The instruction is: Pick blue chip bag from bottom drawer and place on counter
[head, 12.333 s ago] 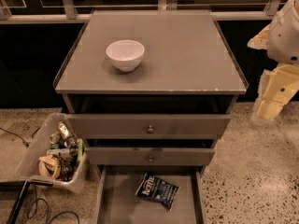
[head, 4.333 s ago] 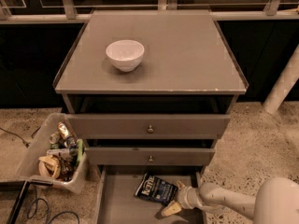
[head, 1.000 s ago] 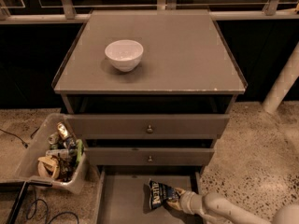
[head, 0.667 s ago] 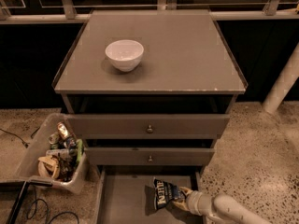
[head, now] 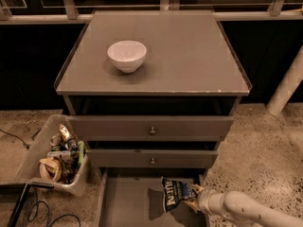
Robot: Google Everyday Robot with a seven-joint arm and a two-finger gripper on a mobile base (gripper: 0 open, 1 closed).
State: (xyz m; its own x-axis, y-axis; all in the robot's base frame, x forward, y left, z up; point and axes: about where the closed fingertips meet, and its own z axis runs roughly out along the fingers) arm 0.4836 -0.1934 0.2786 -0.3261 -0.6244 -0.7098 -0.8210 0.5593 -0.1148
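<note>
The blue chip bag point(head: 174, 193), dark navy with white lettering, hangs upright above the open bottom drawer point(head: 128, 207), casting a shadow on its grey floor. My gripper point(head: 191, 198) reaches in from the lower right on a white arm and is shut on the bag's right edge, holding it lifted off the drawer floor. The counter point(head: 189, 51) is the grey cabinet top above, well higher than the bag.
A white bowl point(head: 126, 56) stands on the counter's left half. Two closed grey drawers with round knobs point(head: 152, 131) sit above the bottom drawer. A clear plastic bin point(head: 57, 155) of cans and wrappers stands on the floor at left, with cables beside it. A white post point(head: 286, 91) stands at right.
The bag, which lay flat on the drawer floor, has been gripped, turned upright and lifted a little; over the last second it rose and shifted slightly right with the gripper.
</note>
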